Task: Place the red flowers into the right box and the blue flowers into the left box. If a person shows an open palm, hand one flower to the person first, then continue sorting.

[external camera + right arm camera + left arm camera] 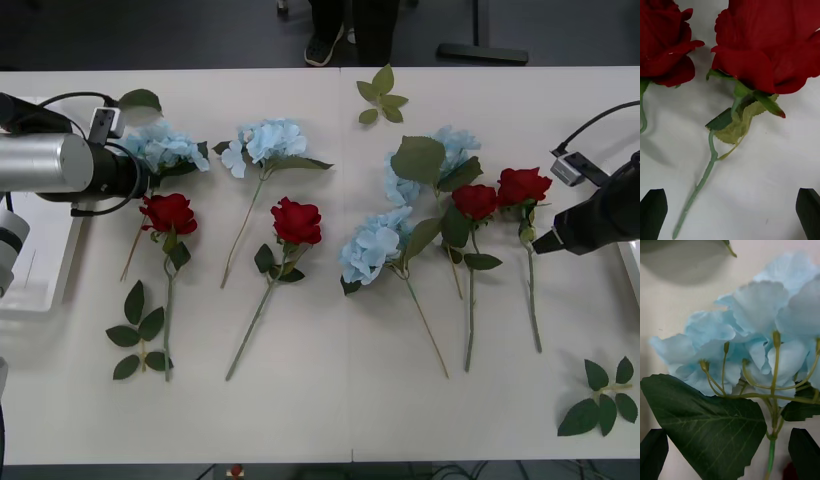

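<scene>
Two grippers are poised over flowers at opposite ends of the white table (330,420), and neither has anything held yet. The right gripper (730,210) is spread wide over the outermost red rose (523,186), the one nearest the right box (632,270) (only a sliver of rim is seen at the table's right end); its black fingers (653,210) stand well apart on either side of the thin green stem (700,183), with bare table between them. The left gripper (728,453) is likewise open, beside the left box (40,290), and the stem base of the endmost blue hydrangea (165,148) lies between its fingers, partly screened by a big leaf (711,427). For a sound pick, the right gripper is best lowered until the stem is centred between the pads, just below the bloom, so the neighbouring rose (475,201) beside it is not nudged. The left grasp is best closed on the stem itself, not the leaf, which would likely slip. No open palm is shown by the person (350,30) beyond the table's far edge, so sorting is judged the step in hand.
</scene>
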